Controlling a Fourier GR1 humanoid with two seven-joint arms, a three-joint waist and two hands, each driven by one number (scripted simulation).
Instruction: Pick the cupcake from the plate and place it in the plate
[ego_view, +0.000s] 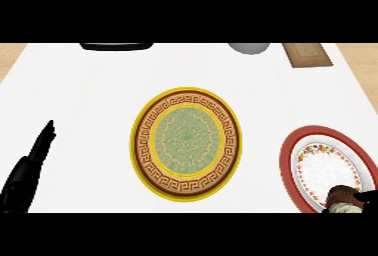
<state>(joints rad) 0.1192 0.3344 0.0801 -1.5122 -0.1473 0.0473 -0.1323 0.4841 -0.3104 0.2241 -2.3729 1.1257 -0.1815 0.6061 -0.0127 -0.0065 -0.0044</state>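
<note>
Evidently the pick is already begun: the cupcake (344, 198) sits on the red-rimmed plate's (289, 150) near edge, the left hand (29, 162) rests open, and the right hand is already at the cupcake.

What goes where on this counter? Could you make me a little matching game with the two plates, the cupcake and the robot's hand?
Things:
1. gold-rimmed plate
2. red-rimmed plate
3. cupcake
4. left hand

Places:
A. at the view's left edge, fingers straight
B. middle of the counter
C. on the lower rim of the red-rimmed plate
D. at the view's right side

Pairs: 1-B, 2-D, 3-C, 4-A
</note>
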